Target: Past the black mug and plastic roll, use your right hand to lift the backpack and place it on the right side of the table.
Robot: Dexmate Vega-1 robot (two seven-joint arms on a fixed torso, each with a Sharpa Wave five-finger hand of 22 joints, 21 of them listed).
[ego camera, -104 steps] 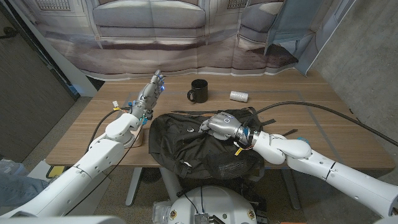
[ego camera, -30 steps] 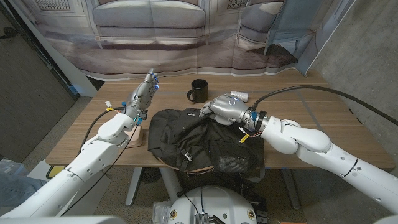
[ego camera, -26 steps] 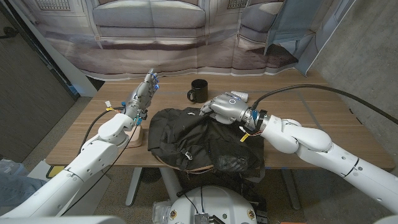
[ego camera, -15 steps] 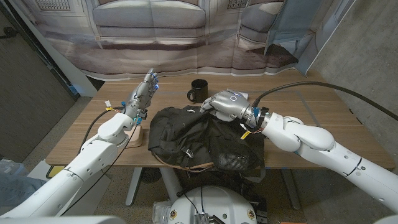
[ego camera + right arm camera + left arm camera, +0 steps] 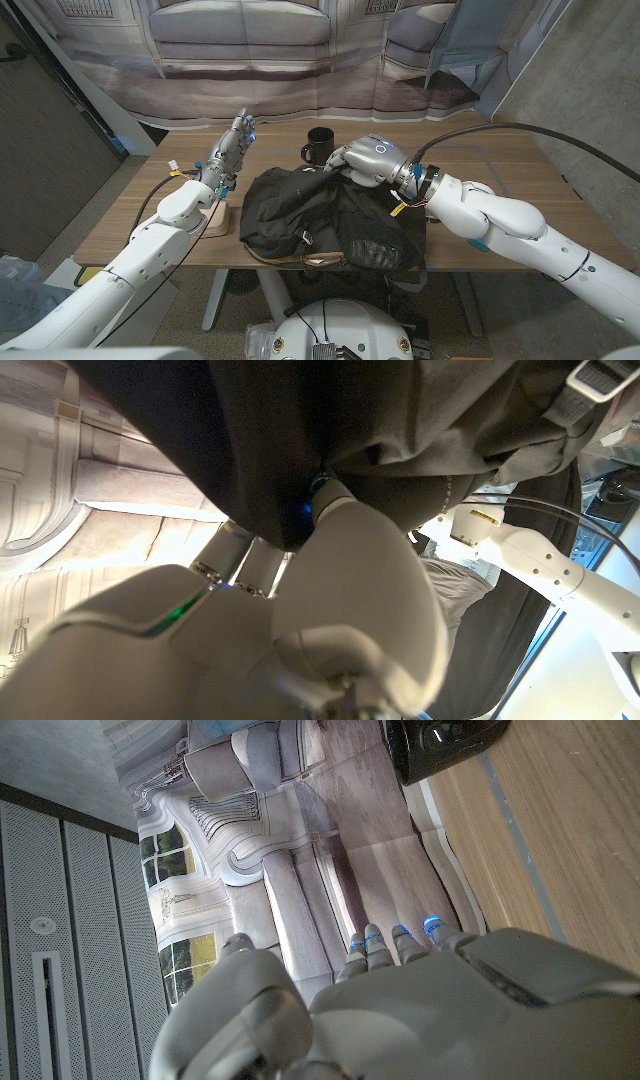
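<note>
At the tabletop's middle: the backpack [image 5: 325,215] hangs partly lifted, just a bit of its bottom draped over the near edge.
Right hand [image 5: 365,160]: fingers clamped on the bag's top fabric, close to the black mug [image 5: 319,146].
Left hand [image 5: 230,150]: raised, fingers apart, holding nothing.
Step in hand: I'd raise it higher so the sagging bottom clears the edge, then carry it right.
In the way: the mug sits just behind; the plastic roll I cannot make out, likely hidden by the hand.
</note>
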